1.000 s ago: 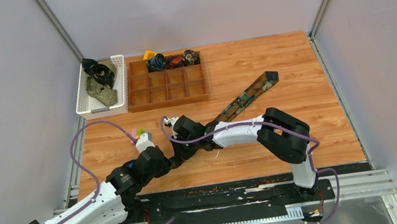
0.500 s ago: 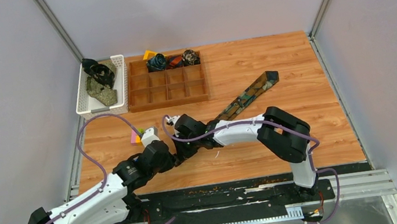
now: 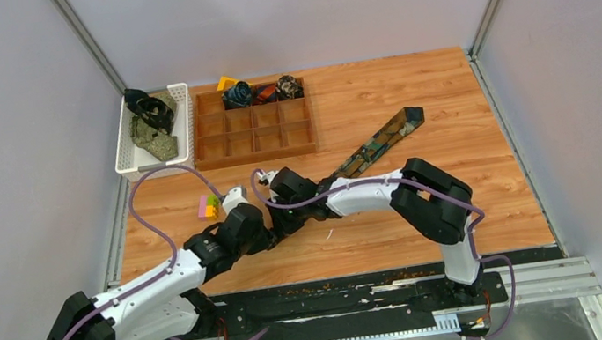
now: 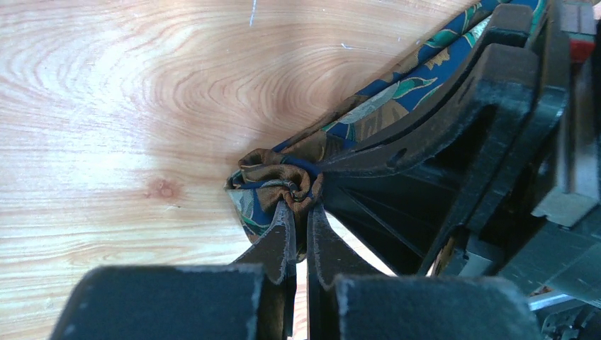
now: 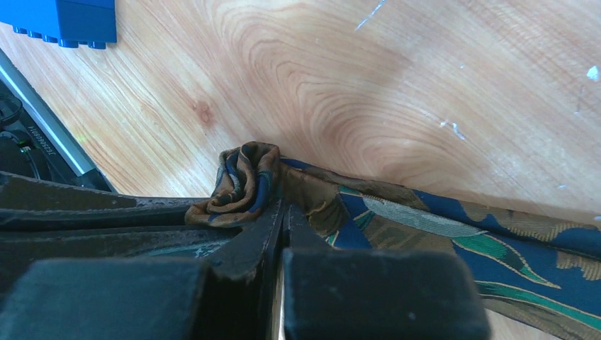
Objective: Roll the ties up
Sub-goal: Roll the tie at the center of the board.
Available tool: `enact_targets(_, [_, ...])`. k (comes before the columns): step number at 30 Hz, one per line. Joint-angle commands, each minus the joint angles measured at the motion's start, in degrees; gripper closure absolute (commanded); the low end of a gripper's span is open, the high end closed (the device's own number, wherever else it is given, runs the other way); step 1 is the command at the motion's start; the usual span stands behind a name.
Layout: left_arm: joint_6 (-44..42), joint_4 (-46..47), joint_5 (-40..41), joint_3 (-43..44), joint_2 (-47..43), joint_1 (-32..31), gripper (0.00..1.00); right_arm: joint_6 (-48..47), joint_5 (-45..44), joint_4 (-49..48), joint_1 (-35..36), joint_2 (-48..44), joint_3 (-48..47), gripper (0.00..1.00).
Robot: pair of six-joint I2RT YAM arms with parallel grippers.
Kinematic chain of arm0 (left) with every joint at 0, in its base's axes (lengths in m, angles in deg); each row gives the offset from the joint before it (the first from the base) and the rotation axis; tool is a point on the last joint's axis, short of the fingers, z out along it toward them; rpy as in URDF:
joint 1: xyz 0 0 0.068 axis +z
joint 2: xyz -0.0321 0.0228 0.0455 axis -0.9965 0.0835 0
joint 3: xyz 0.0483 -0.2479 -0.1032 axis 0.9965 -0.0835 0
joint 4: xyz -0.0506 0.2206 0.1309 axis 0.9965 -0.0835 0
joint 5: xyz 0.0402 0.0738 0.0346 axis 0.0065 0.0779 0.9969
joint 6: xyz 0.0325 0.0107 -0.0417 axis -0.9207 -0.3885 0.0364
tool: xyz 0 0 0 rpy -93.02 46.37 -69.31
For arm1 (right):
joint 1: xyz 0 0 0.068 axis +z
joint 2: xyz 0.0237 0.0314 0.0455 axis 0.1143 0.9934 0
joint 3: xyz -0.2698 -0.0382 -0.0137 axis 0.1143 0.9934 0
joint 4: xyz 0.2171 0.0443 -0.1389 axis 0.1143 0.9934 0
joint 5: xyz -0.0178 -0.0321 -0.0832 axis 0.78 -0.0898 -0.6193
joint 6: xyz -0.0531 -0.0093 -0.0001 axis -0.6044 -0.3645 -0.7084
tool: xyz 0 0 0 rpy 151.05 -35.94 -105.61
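Note:
A navy, brown and green patterned tie (image 3: 374, 146) lies diagonally on the wooden table, its wide pointed end at the far right. Its near end is wound into a small roll (image 4: 273, 180), also seen in the right wrist view (image 5: 241, 185). My left gripper (image 4: 301, 216) is shut on the roll from one side. My right gripper (image 5: 285, 212) is shut on the tie right at the roll from the other side. In the top view the two grippers meet tip to tip, left gripper (image 3: 274, 234) and right gripper (image 3: 285, 219), and hide the roll.
A wooden compartment tray (image 3: 255, 132) at the back holds three rolled ties (image 3: 239, 95) in its top row. A white basket (image 3: 125, 159) left of it holds loose ties (image 3: 151, 127). Small plastic blocks (image 3: 207, 206) lie left of the grippers. A blue block (image 5: 67, 21) is nearby.
My left arm has shifted slightly right and forward, keeping its gripper up against the right gripper and uncovering more of the small blocks. The right gripper has shifted slightly up and right.

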Motion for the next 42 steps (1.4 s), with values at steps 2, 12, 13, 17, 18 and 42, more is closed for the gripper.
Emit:
enact_targets(2, [-1.79, 4.38, -1.38, 2.37, 3.64, 1.16, 1.0, -1.26, 2.07, -1.46, -0.98, -0.8, 0.67, 1.0])
enact_targets(12, [-3.17, 6.64, -2.44, 3.67, 9.41, 2.56, 0.96, -2.48, 0.97, -0.04, -3.35, -6.37, 3.34, 1.0])
enact_targets(13, [-3.28, 6.75, -2.6, 3.85, 9.79, 2.71, 0.93, -2.59, 0.95, -0.09, -3.66, -6.97, 3.85, 0.99])
enact_targets(17, [-3.26, 7.54, -3.39, 4.51, 11.19, 3.1, 0.74, -2.62, 0.94, 0.12, -4.68, -8.6, 5.57, 0.98])
enact_targets(18, [-3.26, 7.68, -3.73, 4.63, 11.53, 3.16, 0.69, -2.67, 0.96, 0.08, -4.87, -9.03, 6.06, 0.98])
enact_targets(42, [0.21, 14.75, -1.45, -0.89, 4.55, 3.3, 0.61, 0.98, 8.31, -6.86, -6.43, -11.82, 9.16, 0.59])
